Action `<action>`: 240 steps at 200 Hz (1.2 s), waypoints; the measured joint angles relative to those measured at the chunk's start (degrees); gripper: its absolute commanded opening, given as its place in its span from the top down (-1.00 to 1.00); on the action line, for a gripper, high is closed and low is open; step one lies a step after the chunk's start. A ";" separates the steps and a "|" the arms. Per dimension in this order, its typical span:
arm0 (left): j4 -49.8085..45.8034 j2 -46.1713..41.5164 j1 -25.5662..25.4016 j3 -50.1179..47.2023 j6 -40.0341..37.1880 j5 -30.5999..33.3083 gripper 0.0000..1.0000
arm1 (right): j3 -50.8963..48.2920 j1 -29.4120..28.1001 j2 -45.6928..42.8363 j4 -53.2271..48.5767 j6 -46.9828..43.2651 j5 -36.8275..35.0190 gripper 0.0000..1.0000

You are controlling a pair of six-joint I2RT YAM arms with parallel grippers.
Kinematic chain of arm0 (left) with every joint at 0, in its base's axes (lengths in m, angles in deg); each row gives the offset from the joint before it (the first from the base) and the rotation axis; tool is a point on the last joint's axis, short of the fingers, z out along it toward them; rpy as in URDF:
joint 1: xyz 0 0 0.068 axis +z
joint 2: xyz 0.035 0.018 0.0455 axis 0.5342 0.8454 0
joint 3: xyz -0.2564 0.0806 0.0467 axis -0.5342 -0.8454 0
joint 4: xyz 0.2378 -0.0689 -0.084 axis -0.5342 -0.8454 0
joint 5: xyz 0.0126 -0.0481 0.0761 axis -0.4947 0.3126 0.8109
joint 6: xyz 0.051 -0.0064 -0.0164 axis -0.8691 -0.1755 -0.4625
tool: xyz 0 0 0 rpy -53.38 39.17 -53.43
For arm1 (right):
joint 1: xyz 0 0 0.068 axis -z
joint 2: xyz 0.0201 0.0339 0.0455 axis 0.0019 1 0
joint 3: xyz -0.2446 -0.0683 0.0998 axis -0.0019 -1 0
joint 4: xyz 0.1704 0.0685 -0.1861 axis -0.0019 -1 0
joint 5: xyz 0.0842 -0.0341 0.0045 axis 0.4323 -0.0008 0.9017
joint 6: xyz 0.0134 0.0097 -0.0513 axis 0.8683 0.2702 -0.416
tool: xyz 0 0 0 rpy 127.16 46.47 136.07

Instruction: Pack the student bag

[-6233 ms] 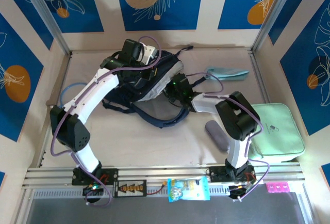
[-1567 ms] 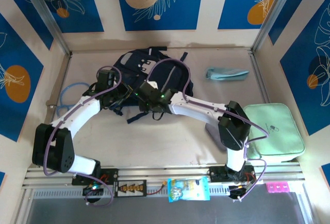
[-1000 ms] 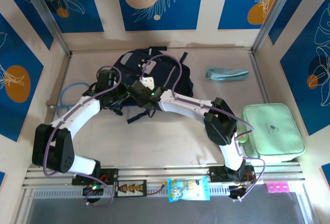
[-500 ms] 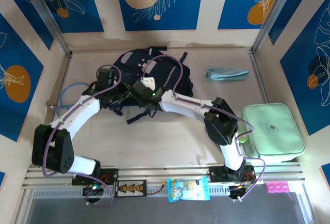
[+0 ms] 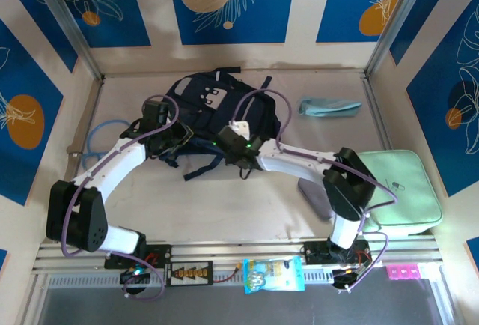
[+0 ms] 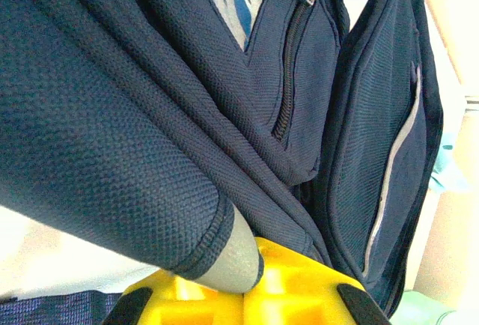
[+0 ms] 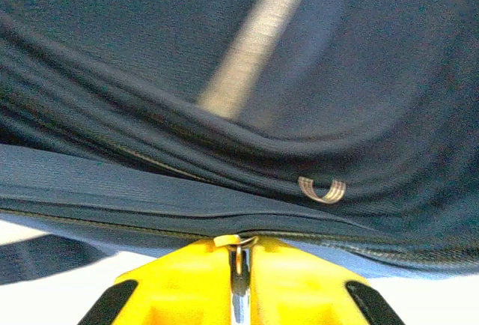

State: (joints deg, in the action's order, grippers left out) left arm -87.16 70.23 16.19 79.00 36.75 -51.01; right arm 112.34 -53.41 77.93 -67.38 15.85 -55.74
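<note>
Cloth limp, probably light: large dark navy fabric backpack [image 5: 224,108]. Holds: left gripper [image 6: 241,284] clamps hem fold, right gripper [image 7: 238,266] pinches metal zipper pull [image 7: 238,251].

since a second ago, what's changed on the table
The right gripper closed on the zip pull of the bag and shifted to the right along the bag's near edge. The left gripper stayed clamped on the bag's left side. The bag, green case and blue cloth kept their places.
</note>
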 measured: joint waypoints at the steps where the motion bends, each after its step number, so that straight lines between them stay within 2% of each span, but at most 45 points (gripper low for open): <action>1: -0.02 0.00 0.00 0.00 0.00 0.00 1.00 | -0.31 0.11 -0.26 0.02 0.04 0.02 0.72; 30: -0.15 0.24 0.00 0.00 -0.68 -0.24 1.00 | -3.96 1.75 -3.17 0.22 -0.07 0.31 0.63; 83: -0.15 0.31 0.13 0.00 -1.01 -0.13 1.00 | -3.10 2.60 -1.03 0.92 -3.17 0.98 0.61; 133: -0.24 0.31 0.11 0.00 -1.53 -0.15 1.00 | -3.37 2.73 -0.59 1.75 -4.39 1.18 0.83; 160: -0.35 0.31 0.11 0.00 -2.56 -0.13 1.00 | -7.45 3.43 -3.37 4.48 -4.94 1.68 0.84; 204: -0.26 0.52 0.11 0.00 -3.63 -0.22 1.00 | -18.23 10.08 -12.98 10.40 -7.32 8.24 0.83; 240: 0.17 3.87 0.24 0.22 -5.62 -0.17 1.00 | -20.52 11.54 -16.61 12.28 -9.66 14.03 1.00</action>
State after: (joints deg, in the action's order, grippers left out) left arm -86.98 74.09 16.43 79.22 31.14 -51.19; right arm 91.81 -41.87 61.32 -55.10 6.19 -41.71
